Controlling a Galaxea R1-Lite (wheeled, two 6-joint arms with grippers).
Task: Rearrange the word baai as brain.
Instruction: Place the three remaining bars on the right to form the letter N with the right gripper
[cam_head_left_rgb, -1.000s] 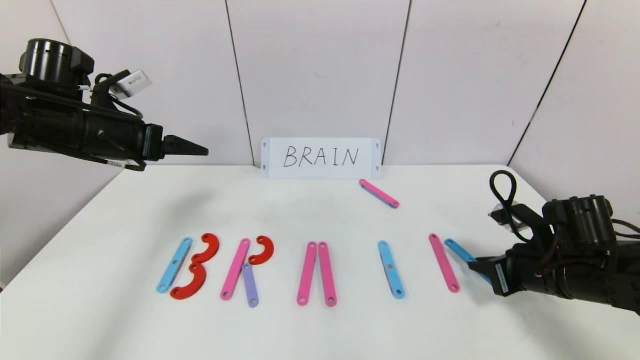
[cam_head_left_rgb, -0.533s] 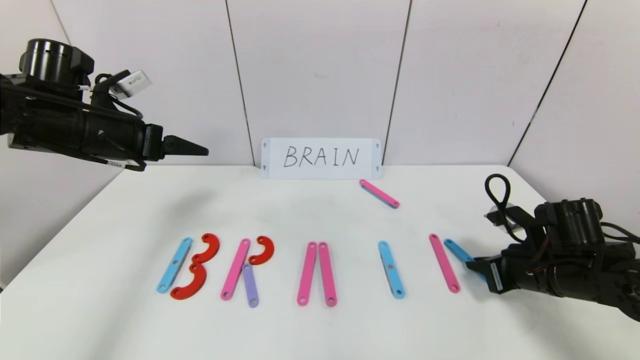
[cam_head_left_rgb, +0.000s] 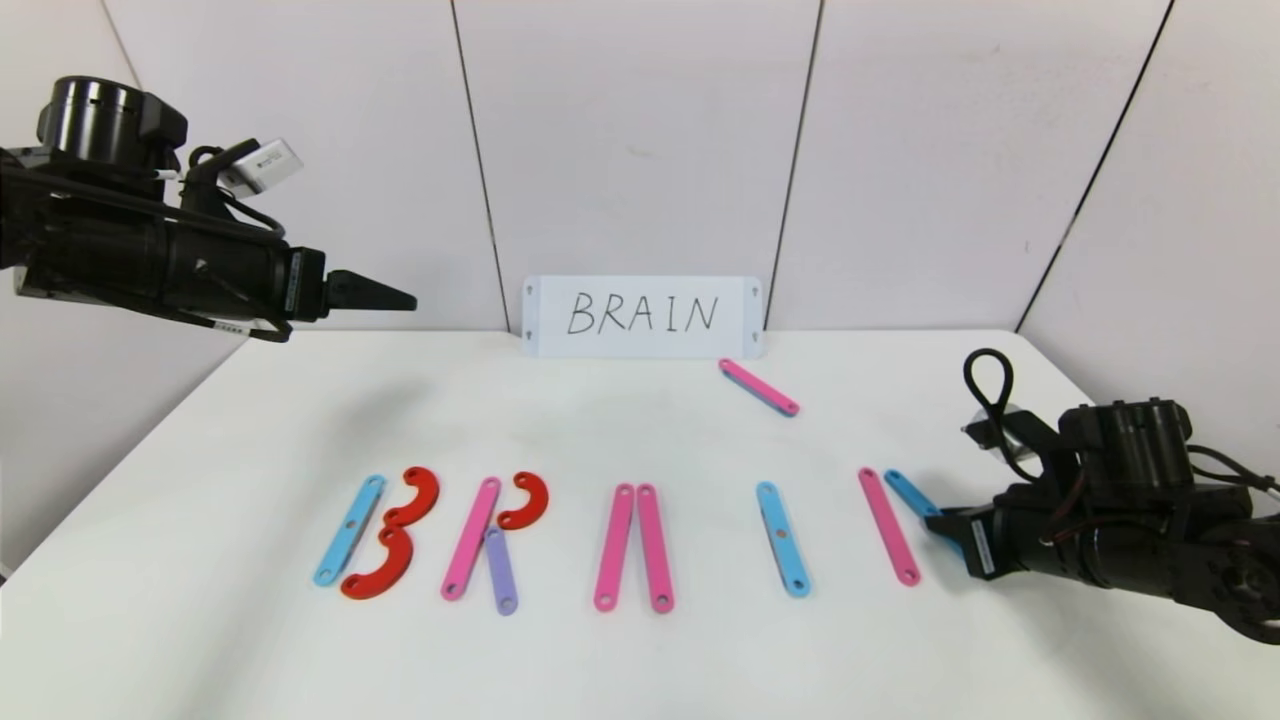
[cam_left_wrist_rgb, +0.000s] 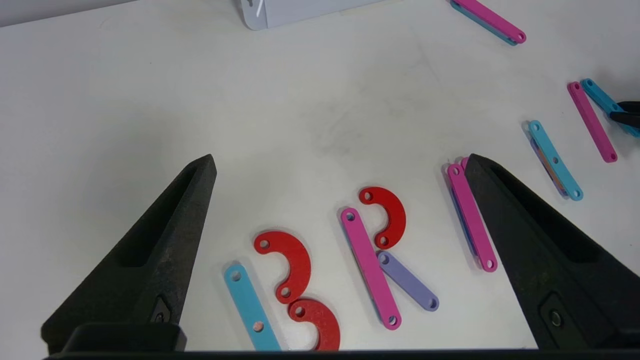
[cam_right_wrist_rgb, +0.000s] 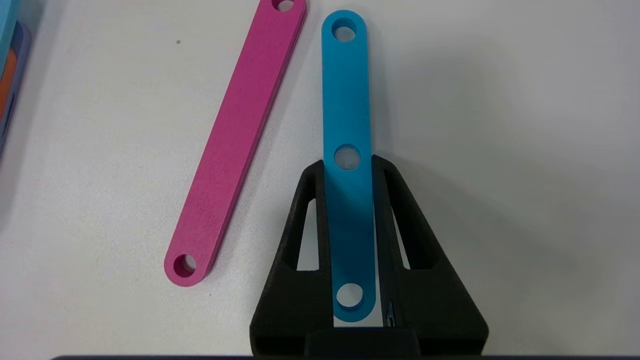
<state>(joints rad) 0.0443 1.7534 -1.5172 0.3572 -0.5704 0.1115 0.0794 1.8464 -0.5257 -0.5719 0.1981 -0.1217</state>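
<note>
White tabletop (cam_head_left_rgb: 640, 440): blue bar (cam_right_wrist_rgb: 347, 165) clamped w/in right end effector (cam_right_wrist_rgb: 348, 167).

Both arms are matte black with round, drum-like joints. The left gripper (cam_head_left_rgb: 385, 293) tapers to a pointed black wedge; its fingers (cam_left_wrist_rgb: 150, 260) are long hollowed triangles. Behind it sits a small white block and looped black cable. The right gripper (cam_right_wrist_rgb: 348, 165) has triangular cut-outs; a black cable loop rises behind it, beside a white label.
</note>
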